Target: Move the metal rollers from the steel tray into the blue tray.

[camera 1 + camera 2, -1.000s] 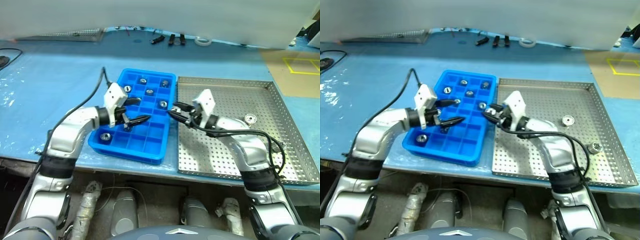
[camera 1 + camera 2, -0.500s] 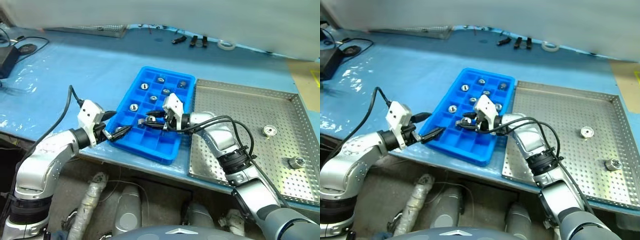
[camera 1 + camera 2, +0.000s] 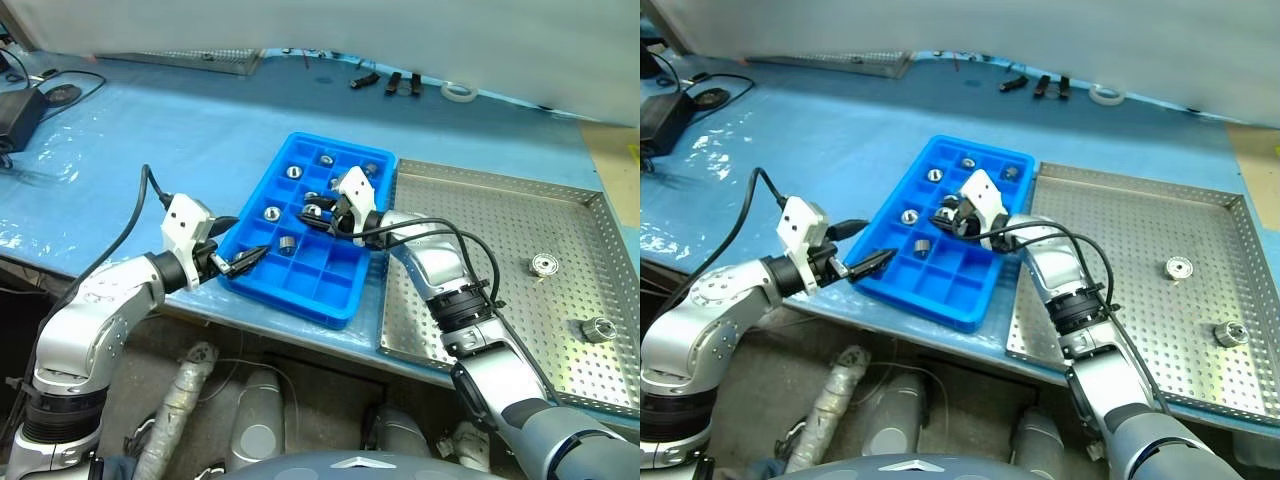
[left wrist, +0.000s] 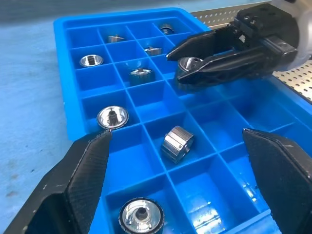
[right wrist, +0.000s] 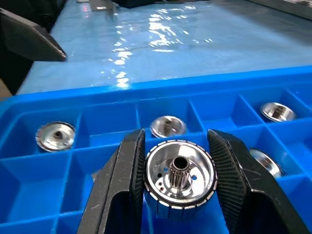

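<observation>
Two hands meet at the blue tray (image 3: 300,290): right hand (image 5: 178,195) pinching a metal roller (image 5: 179,179), left hand (image 3: 245,260) spread.

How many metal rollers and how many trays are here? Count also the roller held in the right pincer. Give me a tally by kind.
Silvery metal rollers: 11
Blue plastic compartment tray: 1
Perforated steel tray: 1
Total: 13

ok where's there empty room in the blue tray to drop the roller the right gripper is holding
Free: the near-right cells of the blue tray, beside the steel tray. Fuller: the far rows and left column, where rollers fill about half the cells, and where the lying roller sits mid-tray.
</observation>
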Tool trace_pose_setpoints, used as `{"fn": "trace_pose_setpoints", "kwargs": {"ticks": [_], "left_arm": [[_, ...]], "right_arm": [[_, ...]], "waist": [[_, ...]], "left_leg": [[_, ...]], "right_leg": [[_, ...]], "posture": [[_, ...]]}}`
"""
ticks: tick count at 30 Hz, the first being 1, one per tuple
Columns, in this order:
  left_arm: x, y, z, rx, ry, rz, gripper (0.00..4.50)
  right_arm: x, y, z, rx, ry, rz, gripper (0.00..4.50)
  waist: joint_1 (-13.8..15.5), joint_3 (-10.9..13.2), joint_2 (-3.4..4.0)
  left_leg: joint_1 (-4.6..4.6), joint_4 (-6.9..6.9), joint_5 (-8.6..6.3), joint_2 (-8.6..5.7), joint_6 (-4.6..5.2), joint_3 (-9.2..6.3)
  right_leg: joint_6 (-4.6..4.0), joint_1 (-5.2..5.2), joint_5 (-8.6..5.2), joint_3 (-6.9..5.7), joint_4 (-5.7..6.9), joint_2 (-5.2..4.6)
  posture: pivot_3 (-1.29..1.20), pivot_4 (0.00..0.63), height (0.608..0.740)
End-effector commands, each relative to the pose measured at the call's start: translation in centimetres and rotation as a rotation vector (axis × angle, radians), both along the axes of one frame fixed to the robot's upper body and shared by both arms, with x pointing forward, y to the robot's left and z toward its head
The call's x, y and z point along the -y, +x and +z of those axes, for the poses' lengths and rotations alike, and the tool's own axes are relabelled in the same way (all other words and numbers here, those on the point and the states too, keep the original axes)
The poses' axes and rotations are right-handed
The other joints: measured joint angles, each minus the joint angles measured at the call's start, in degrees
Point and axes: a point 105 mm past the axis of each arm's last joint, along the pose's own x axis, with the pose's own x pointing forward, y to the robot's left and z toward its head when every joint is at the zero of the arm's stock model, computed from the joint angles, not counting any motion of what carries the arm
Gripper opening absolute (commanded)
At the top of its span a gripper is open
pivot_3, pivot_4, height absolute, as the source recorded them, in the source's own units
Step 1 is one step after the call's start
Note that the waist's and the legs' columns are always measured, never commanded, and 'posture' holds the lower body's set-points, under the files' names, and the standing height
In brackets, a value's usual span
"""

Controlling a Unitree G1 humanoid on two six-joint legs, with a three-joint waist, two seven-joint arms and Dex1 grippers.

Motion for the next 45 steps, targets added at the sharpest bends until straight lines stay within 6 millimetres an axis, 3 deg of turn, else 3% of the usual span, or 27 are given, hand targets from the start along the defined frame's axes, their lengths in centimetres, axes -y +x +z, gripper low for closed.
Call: {"fn": "trace_pose_setpoints", "kwargs": {"ticks": [1,3,4,11,17,23,25,28,32,35,38,45], "left_arm": [[0.3,0.2,0.8,0.044,0.011,-0.025,4.5],[0.4,0.3,0.9,0.046,0.013,-0.032,4.5],[0.4,0.4,0.9,0.048,0.014,-0.035,4.5],[0.8,1.2,1.2,0.054,0.02,-0.064,4.5],[2.6,2.9,1.6,0.075,0.011,-0.159,4.5],[6.4,5.7,2.3,0.119,-0.014,-0.292,4.5],[8.6,6.5,2.8,0.136,-0.031,-0.363,4.5],[11.0,6.9,3.1,0.156,-0.041,-0.449,4.5],[14.1,6.8,3.7,0.187,-0.058,-0.547,4.5],[15.3,6.7,3.9,0.198,-0.074,-0.579,4.5],[15.6,6.5,3.8,0.197,-0.082,-0.584,4.5],[14.4,6.4,3.0,0.177,-0.084,-0.546,4.5]], "right_arm": [[0.5,0.7,0.7,0.044,-0.002,-0.035,1.61],[0.8,0.8,0.4,0.024,0.012,-0.048,1.61],[0.8,0.8,0.4,0.017,0.022,-0.045,2.34],[1.4,1.4,1.2,0.067,0.02,-0.126,4.48],[4.2,1.8,4.0,0.14,0.066,-0.234,4.48],[11.4,2.2,5.7,0.209,0.077,-0.519,4.48],[14.9,1.7,5.9,0.213,0.084,-0.665,4.48],[18.4,0.8,5.8,0.212,0.096,-0.828,4.48],[22.2,-0.2,5.0,0.163,0.142,-1.042,4.48],[23.9,-0.4,4.0,0.118,0.17,-1.148,4.48],[25.0,-0.3,2.5,0.057,0.19,-1.231,4.48],[26.4,0.1,-0.4,-0.016,0.157,-1.335,4.48]], "waist": [[-0.2,0.0,0.0],[-0.5,0.0,-0.01],[-0.5,0.0,-0.01],[-0.7,0.0,-0.01],[-1.3,0.0,-0.01],[-3.2,0.0,-0.06],[-4.2,0.0,-0.08],[-5.7,0.0,-0.09],[-8.8,0.0,-0.08],[-10.4,0.0,-0.08],[-11.1,-0.1,-0.07],[-10.8,-0.1,-0.04]], "left_leg": [[0.0,0.0,0.0,0.0,0.0,0.0],[0.0,0.0,0.01,0.0,-0.01,0.0],[0.01,0.0,0.01,0.01,-0.02,0.0],[0.01,0.02,0.02,-0.01,-0.03,0.0],[0.01,0.06,0.05,-0.08,-0.07,0.0],[0.02,0.14,0.08,-0.23,-0.09,0.01],[0.01,0.15,0.08,-0.28,-0.08,0.01],[0.0,0.19,0.06,-0.32,-0.01,0.03],[0.05,0.2,-0.01,-0.3,0.13,0.13],[0.09,0.21,-0.09,-0.29,0.28,0.24],[0.2,0.24,-0.17,-0.28,0.43,0.41],[0.12,0.62,-0.31,-0.27,0.96,0.48]], "right_leg": [[0.0,0.0,0.0,0.0,0.0,0.0],[0.0,-0.01,0.0,0.0,0.01,0.0],[0.0,-0.01,0.0,0.0,0.02,0.0],[0.01,-0.01,0.01,0.0,0.04,0.02],[0.05,0.0,0.04,0.04,0.09,0.03],[0.44,0.11,0.27,0.2,0.05,0.01],[0.48,0.14,0.3,0.23,0.04,-0.01],[0.5,0.12,0.33,0.29,0.01,-0.01],[0.49,0.07,0.34,0.27,0.04,0.0],[0.43,0.06,0.31,0.27,0.02,-0.01],[0.25,0.04,0.21,0.27,0.02,-0.02],[0.19,0.1,0.23,0.3,0.03,-0.09]], "posture": [[0.37,0.15,0.74],[0.37,0.15,0.74],[0.36,0.15,0.74],[0.28,0.15,0.74],[0.12,0.15,0.74],[-0.05,0.15,0.74],[-0.1,0.15,0.74],[-0.14,0.15,0.74],[-0.23,0.15,0.74],[-0.23,0.15,0.74],[-0.23,0.15,0.74],[-0.18,0.15,0.74]]}}
